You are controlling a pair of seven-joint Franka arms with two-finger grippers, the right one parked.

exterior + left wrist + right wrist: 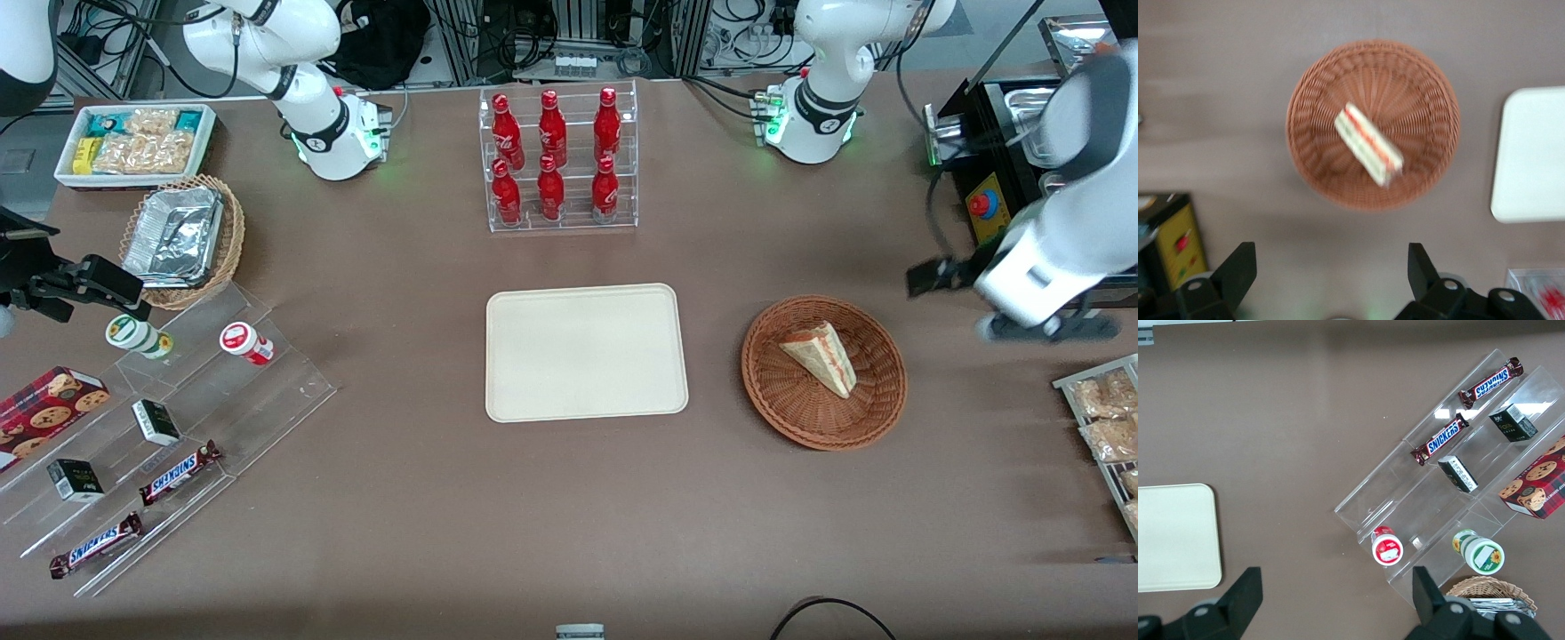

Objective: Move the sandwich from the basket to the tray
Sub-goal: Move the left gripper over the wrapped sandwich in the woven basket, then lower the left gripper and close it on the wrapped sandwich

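Nothing of the transfer done yet, judging by how things lie. Sandwich [820,356] lying flat inside the basket [876,404], roughly at its middle, striped cut edge visible from the left wrist view. Basket resting on the brown desk [444,533] toward the working arm's end, beside the tray [586,352] but apart from it, with a strip of bare desk between the two. Tray bare, carrying nothing.

Claw [1331,273] spread wide, gripping nothing, both dark fingers [1238,270] well apart and framing the basket from above. Hovering high over the desk, off the basket's rim rather than above the sandwich, and nowhere near touching either. In the front view, the arm's blurred white body and dark fingers seen near the basket, toward the working arm's end.

Left to do, as a judgement: bring the claw over the wedge, lower into the basket, close across the bread's thin sides, lift clear of the woven rim, carry over to the tray and set down. In short, whole pick and whole place outstanding; approach stage only.
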